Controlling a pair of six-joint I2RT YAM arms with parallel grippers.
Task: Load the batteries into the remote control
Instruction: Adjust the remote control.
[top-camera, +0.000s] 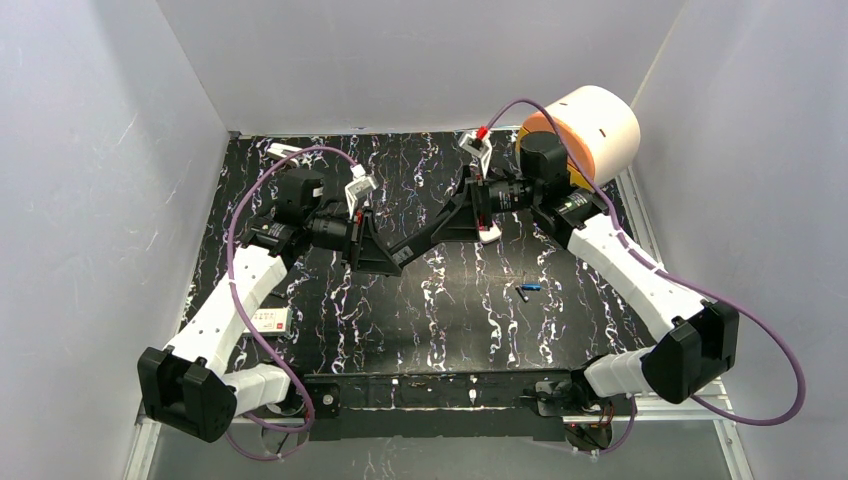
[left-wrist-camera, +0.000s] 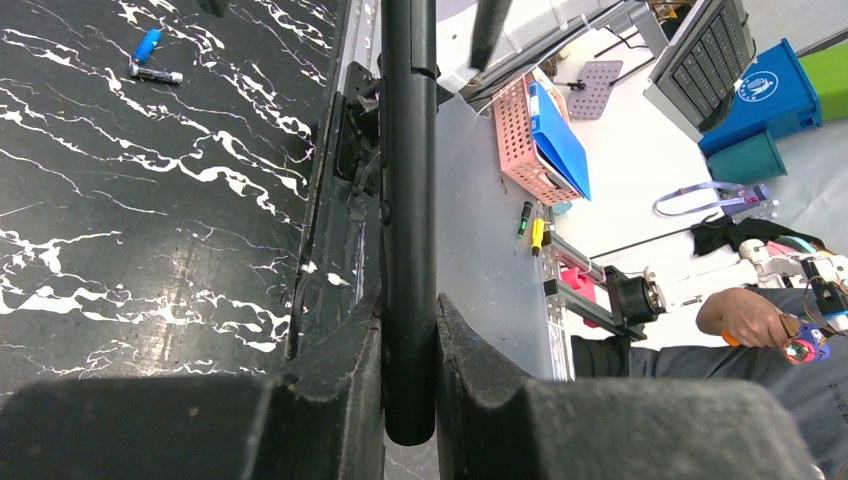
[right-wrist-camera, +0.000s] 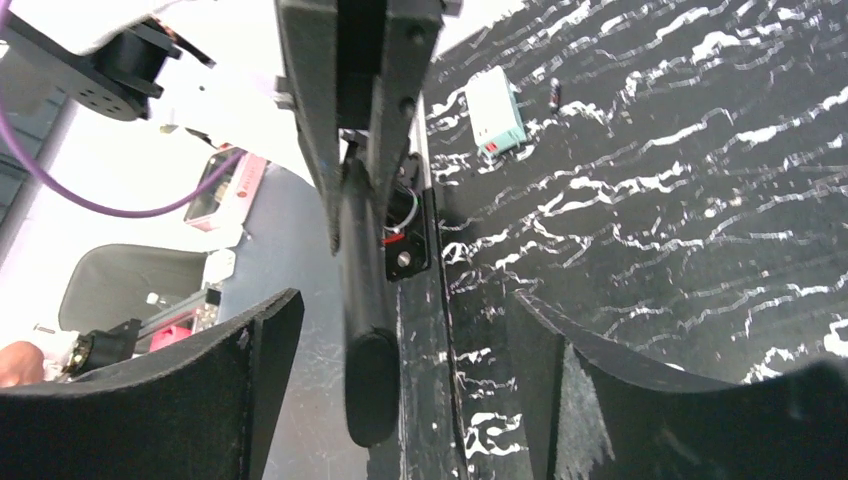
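A long black remote control (top-camera: 412, 243) hangs above the table between my two arms. My left gripper (left-wrist-camera: 410, 380) is shut on one end of it, and the remote control (left-wrist-camera: 408, 180) runs straight out from its fingers. My right gripper (right-wrist-camera: 400, 310) stands open around the other end; the rounded tip of the remote control (right-wrist-camera: 368, 360) sits nearer the left finger (right-wrist-camera: 230, 380), touching neither. A blue battery (left-wrist-camera: 147, 45) and a dark one (left-wrist-camera: 160, 75) lie together on the table (top-camera: 528, 290). Another small dark battery (right-wrist-camera: 556, 92) lies beside a white box.
The table is black marble-patterned (top-camera: 430, 320). A white box (top-camera: 268, 320) with a teal side (right-wrist-camera: 495, 110) lies near the front left. A large orange and white roll (top-camera: 590, 130) stands at the back right. Grey walls close in on three sides.
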